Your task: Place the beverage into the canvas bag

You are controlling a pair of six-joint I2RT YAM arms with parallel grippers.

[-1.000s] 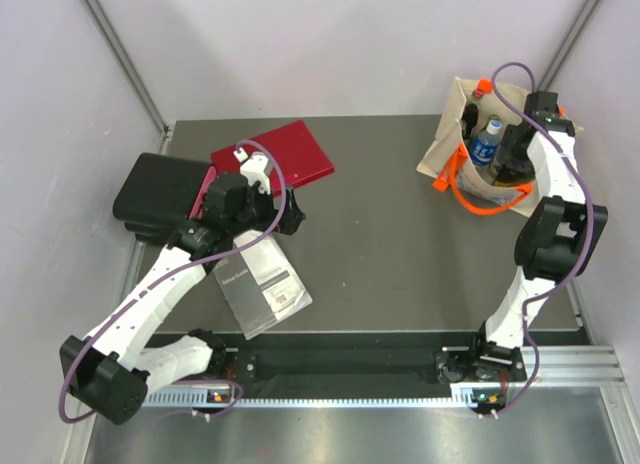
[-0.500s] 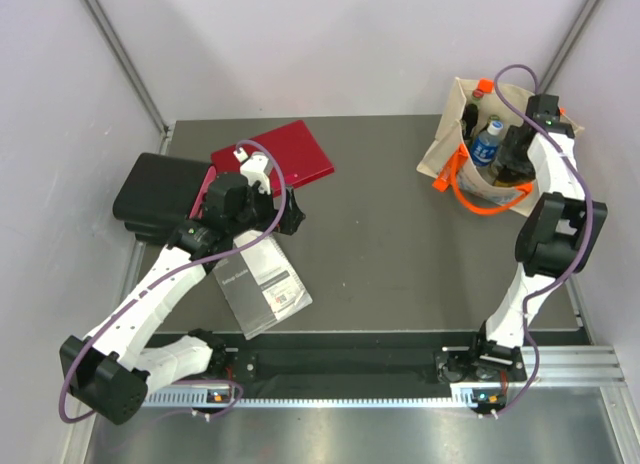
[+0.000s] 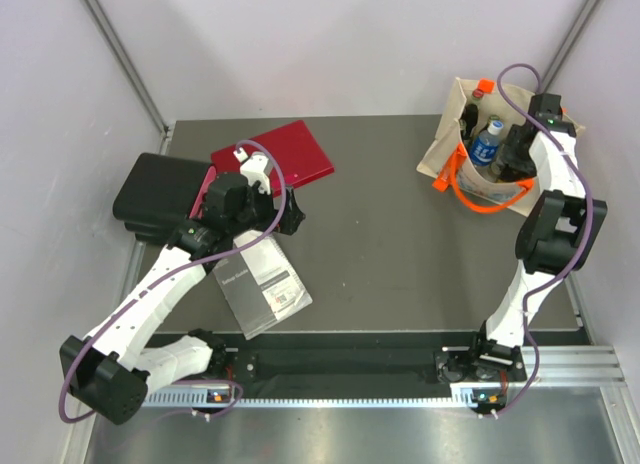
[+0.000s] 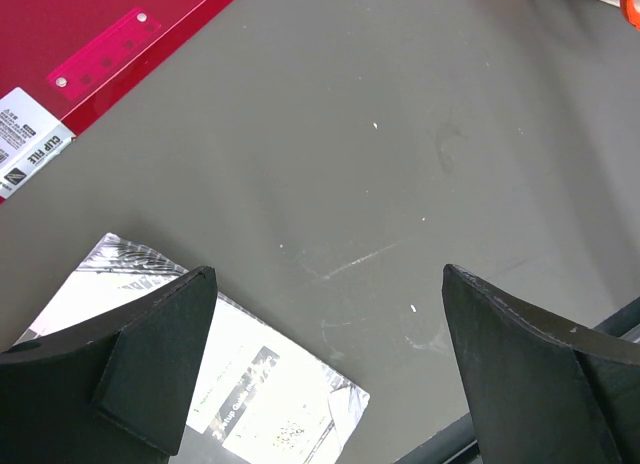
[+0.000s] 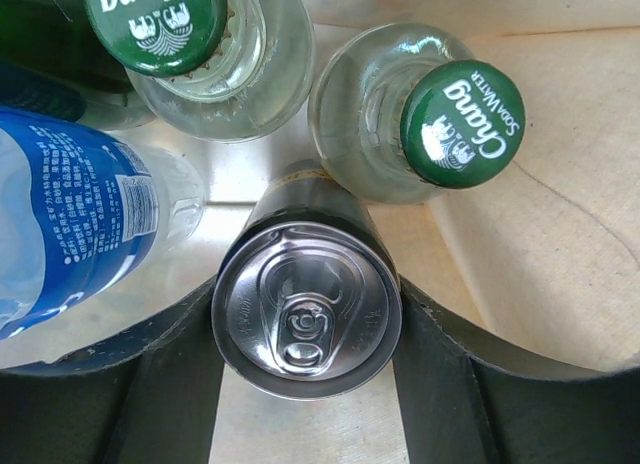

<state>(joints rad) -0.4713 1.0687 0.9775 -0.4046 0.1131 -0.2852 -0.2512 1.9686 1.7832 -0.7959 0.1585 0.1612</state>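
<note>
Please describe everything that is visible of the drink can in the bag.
The can stands upright inside the canvas bag, seen from above: silver metal top, pull tab flat and unopened, dark body. The right end effector grips it, one finger against each side. Two green-capped glass bottles and a blue-labelled plastic bottle are close by.

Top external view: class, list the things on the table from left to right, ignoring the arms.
Black case → red folder → canvas bag. The booklet is left out: it spans the same stretch as the folder.
</note>
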